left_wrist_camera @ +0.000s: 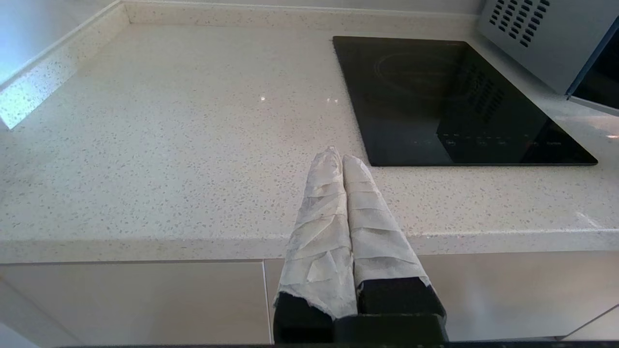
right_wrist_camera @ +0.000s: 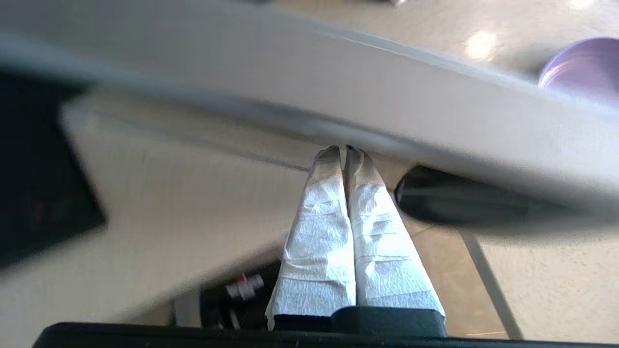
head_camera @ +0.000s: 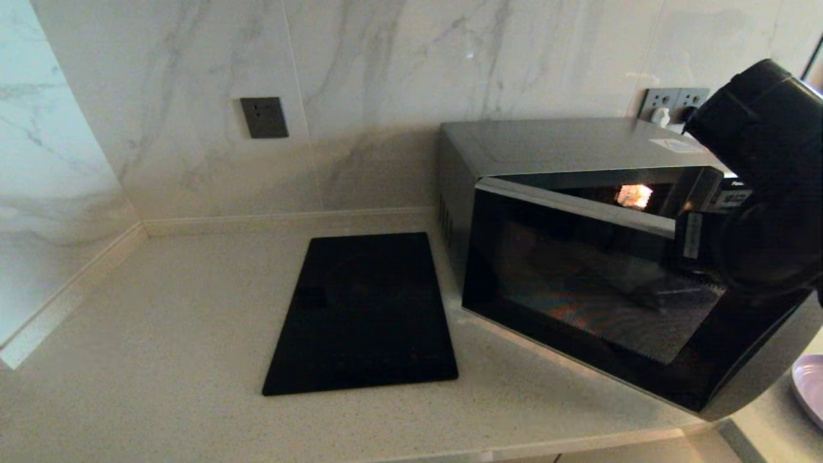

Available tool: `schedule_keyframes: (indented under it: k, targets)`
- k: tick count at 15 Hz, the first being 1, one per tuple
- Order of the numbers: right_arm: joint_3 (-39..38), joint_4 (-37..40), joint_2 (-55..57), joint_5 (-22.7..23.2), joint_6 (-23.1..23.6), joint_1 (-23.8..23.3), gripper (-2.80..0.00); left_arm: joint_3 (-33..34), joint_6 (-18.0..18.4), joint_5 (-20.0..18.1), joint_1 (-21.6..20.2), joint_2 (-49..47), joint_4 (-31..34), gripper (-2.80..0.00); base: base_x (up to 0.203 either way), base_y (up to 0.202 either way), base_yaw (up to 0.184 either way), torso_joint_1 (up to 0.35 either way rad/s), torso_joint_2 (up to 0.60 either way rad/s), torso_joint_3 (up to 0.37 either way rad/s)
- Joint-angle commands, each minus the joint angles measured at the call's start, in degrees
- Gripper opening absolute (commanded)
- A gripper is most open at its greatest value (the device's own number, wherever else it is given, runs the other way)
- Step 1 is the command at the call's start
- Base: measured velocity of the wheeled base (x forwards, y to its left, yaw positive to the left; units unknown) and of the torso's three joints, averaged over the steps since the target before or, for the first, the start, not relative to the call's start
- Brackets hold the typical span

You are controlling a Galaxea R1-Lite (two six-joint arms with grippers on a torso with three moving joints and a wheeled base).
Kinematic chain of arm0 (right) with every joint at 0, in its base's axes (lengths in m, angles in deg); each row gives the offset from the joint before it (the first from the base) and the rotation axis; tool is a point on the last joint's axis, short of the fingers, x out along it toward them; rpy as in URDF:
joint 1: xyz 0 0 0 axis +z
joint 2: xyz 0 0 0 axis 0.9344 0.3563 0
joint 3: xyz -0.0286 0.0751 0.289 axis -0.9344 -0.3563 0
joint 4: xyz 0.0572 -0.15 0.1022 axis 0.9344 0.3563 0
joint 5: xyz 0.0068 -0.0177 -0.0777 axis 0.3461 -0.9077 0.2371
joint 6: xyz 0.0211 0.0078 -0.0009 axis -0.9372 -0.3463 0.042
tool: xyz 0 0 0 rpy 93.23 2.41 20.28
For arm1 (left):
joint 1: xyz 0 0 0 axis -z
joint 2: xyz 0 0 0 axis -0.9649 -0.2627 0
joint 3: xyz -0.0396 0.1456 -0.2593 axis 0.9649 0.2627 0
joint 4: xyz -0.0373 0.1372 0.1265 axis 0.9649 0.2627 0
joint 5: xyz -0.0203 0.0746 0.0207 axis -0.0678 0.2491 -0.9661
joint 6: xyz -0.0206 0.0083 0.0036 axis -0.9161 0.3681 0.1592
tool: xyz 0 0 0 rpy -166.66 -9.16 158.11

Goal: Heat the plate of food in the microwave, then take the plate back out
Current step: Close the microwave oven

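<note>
The microwave point(head_camera: 566, 148) stands at the right of the counter. Its dark glass door point(head_camera: 578, 283) hangs partly open, with a gap at the top where the lit inside shows. My right arm point(head_camera: 765, 193) reaches over the door's right end and hides its gripper in the head view. In the right wrist view the right gripper point(right_wrist_camera: 345, 151) is shut, its wrapped tips touching the door's grey edge point(right_wrist_camera: 387, 106). Only an edge of the lavender plate of food point(head_camera: 811, 386) point(right_wrist_camera: 585, 65) shows, on the counter right of the microwave. My left gripper point(left_wrist_camera: 342, 157) is shut and empty, held well above counter height near the counter's front edge.
A flat black rectangular panel point(head_camera: 363, 315) point(left_wrist_camera: 454, 101) lies in the counter left of the microwave. Marble walls close the back and left, with a dark socket plate point(head_camera: 264, 117) and a plugged socket point(head_camera: 675, 99) behind the microwave. Cabinet fronts point(left_wrist_camera: 135, 299) sit below the counter.
</note>
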Motion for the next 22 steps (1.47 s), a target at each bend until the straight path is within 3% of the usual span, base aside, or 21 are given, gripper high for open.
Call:
schedule_keyframes:
  k: [1, 5, 8, 14, 22]
  targets:
    - [0.6, -1.0, 2.8, -0.2, -0.2, -4.9, -2.8, 0.0, 0.0, 0.0, 0.0, -0.1, 0.0, -2.8, 0.0, 0.0, 0.0, 0.0, 0.0, 0.0]
    - [1.3, -5.8, 6.6, 0.0, 0.0, -12.0, -2.8, 0.0, 0.0, 0.0, 0.0, -0.1, 0.0, -2.8, 0.0, 0.0, 0.0, 0.0, 0.0, 0.0]
    - [1.8, -9.0, 8.1, 3.2, 0.1, -15.1, -2.8, 0.0, 0.0, 0.0, 0.0, -0.1, 0.0, -2.8, 0.0, 0.0, 0.0, 0.0, 0.0, 0.0]
    - [14.5, -10.4, 14.8, 8.7, 0.5, -21.4, -2.8, 0.0, 0.0, 0.0, 0.0, -0.1, 0.0, -2.8, 0.0, 0.0, 0.0, 0.0, 0.0, 0.0]
    - [17.6, -16.6, 19.4, 13.9, -0.2, -22.6, -2.8, 0.0, 0.0, 0.0, 0.0, -0.1, 0.0, -2.8, 0.0, 0.0, 0.0, 0.0, 0.0, 0.0]
